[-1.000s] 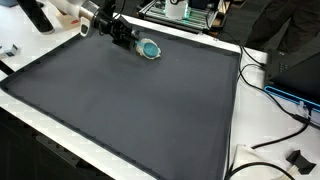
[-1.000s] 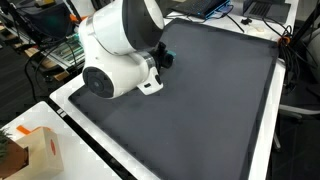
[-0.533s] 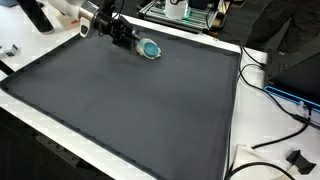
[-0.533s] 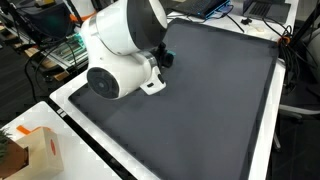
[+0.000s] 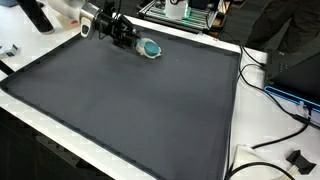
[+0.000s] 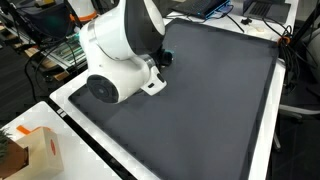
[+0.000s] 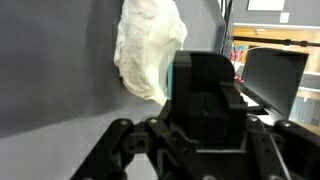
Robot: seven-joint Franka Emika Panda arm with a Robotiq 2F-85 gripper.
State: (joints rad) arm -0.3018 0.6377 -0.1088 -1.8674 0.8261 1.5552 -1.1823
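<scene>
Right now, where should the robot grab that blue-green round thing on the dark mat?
Nowhere new: the gripper already holds the blue-green round thing. It seems tipped on its side on the mat, so the rim edge faces sideways.

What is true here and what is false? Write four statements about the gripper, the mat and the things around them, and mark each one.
The mat is dark grey and lies flat. True.
The teal object lies in the mat's middle. False: it lies near the mat's far edge.
The gripper is right beside the teal object. True.
The cardboard box stands on the mat. False: it stands off the mat, past its border.
</scene>
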